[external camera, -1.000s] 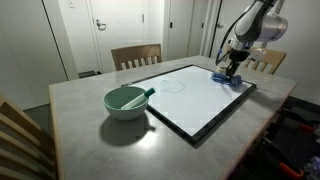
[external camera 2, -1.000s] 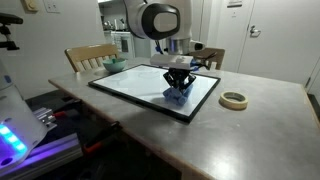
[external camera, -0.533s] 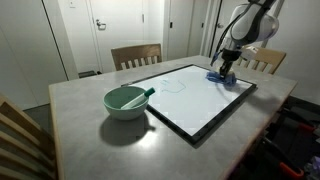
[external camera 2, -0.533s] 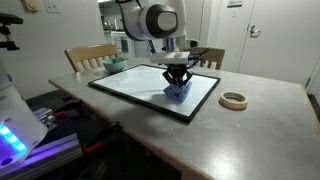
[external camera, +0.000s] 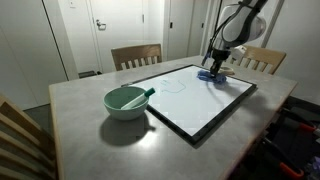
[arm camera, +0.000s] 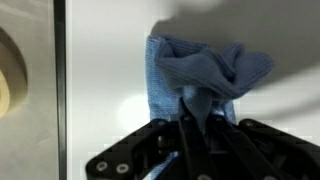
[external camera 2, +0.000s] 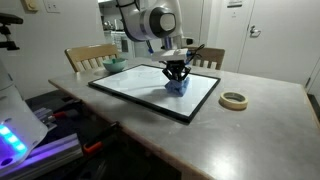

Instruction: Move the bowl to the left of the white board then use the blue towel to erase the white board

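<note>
The hand [arm camera: 196, 108] pinches the crumpled, soft blue towel [arm camera: 210, 65] against the smooth rectangular white board [external camera: 185, 98], near its thin black frame.

No legible text, labels or numbers anywhere, faint marks on the white board [external camera: 190, 100] unreadable

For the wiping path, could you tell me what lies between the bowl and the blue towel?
The white board, faintly marked, in an exterior view.

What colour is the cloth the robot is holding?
Blue; the towel shows best in the wrist view.
</note>
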Tool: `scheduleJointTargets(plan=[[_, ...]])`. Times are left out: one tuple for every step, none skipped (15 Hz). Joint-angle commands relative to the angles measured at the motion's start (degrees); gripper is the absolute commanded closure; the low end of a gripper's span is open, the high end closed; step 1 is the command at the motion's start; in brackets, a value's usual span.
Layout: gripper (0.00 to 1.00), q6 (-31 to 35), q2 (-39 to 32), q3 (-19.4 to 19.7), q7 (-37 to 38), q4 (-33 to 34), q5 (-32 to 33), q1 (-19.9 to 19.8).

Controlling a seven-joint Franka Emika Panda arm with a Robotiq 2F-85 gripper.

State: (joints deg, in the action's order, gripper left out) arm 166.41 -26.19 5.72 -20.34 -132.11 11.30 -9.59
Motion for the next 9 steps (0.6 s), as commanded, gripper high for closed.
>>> scheduleJointTargets(plan=[[0.98,-0.3,-3.8,0.4,2.7,4.8,1.6,2.7],[0.98,-1.0,-4.2,0.6,3.4,5.7,1.8,3.6],[0.98,-1.7,-4.7,0.4,3.6,6.9,1.9,4.2],[0.98,-2.1,-5.3,-0.1,3.5,8.1,1.8,4.5],[0.98,-2.8,-5.9,-0.4,3.4,9.3,1.8,5.0],[0.98,-3.6,-6.7,-0.8,3.0,10.7,1.8,5.4],[0.98,-4.5,-7.2,-1.4,2.7,11.9,1.6,5.5],[0.98,-5.9,-7.8,-2.2,2.3,13.2,1.2,5.5],[0.98,-7.2,-8.1,-2.0,2.7,14.4,1.6,6.3]])
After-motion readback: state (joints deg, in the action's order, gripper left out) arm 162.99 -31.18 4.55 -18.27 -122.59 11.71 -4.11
